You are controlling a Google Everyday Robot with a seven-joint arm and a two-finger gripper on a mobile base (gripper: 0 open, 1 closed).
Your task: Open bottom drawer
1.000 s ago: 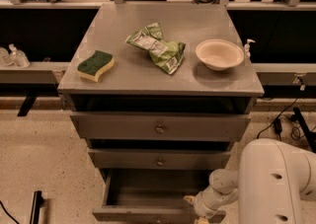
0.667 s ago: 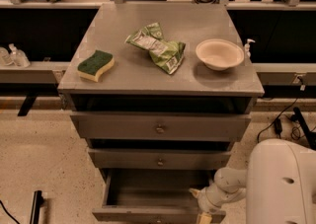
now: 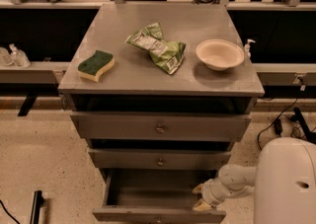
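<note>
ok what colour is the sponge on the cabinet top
Sponge: green top, yellow base, best in camera view. The tool is at the bottom drawer's front right.

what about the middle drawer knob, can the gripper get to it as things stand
Probably yes. The gripper sits at the right end of the open bottom drawer, just below the middle drawer. Its knob faces open air, up and to the gripper's left, with nothing between them.

Cabinet top (image 3: pixel 168 18): sponge (image 3: pixel 96 65) at 9 o'clock, snack bag (image 3: pixel 159 47) centre, bowl (image 3: pixel 219 54) at 3 o'clock. Bottom drawer (image 3: pixel 148 194) lowest; gripper (image 3: pixel 199 197) over its 4 o'clock corner.
</note>
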